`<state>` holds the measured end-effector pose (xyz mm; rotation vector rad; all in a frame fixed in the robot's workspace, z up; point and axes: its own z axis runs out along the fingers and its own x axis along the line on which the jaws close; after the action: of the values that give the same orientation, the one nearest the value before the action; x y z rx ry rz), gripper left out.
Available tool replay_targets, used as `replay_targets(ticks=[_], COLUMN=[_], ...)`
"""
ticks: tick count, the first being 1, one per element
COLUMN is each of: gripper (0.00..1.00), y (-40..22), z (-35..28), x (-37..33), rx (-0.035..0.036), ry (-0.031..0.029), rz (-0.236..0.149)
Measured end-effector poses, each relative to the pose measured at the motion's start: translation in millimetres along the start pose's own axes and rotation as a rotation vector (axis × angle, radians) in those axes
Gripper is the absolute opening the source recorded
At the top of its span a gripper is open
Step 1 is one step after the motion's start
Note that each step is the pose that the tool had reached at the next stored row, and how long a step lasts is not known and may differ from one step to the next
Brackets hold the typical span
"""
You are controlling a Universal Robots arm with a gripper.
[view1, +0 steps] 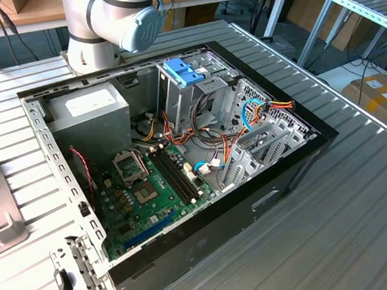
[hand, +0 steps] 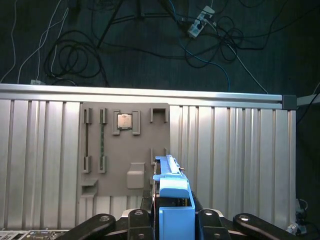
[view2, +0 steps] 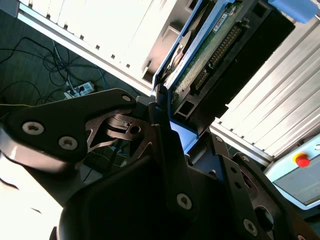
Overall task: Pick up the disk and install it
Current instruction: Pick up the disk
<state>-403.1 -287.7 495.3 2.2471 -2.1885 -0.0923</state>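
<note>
Two wrist views show the black metal gripper [hand: 172, 218] with its fingers clamped on the disk [hand: 172, 192], a flat silver-grey hard drive in a light-blue plastic frame. It is gripped by one end so the other juts free, presumably so that end can slide into a bay. In the first wrist view it stands edge-on over the ribbed aluminium table [hand: 240, 150], beside a grey fixture plate [hand: 135, 150] carrying a small square processor chip [hand: 124, 121]; whether it touches the plate I cannot tell. The second wrist view reveals the drive's green circuit-board face. At the upper centre of the exterior view, inside the open black computer case [view1: 210, 240], sits the grey drive cage with blue tabs [view1: 184, 73].
</note>
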Motion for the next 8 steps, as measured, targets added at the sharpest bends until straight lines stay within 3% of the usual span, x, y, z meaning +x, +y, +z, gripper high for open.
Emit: replay_targets(ticks=[8], gripper=[0.37], y=[-2.3], z=[-0.1], x=[0.1], rx=[0.0], ry=[0.0], rz=[0.0])
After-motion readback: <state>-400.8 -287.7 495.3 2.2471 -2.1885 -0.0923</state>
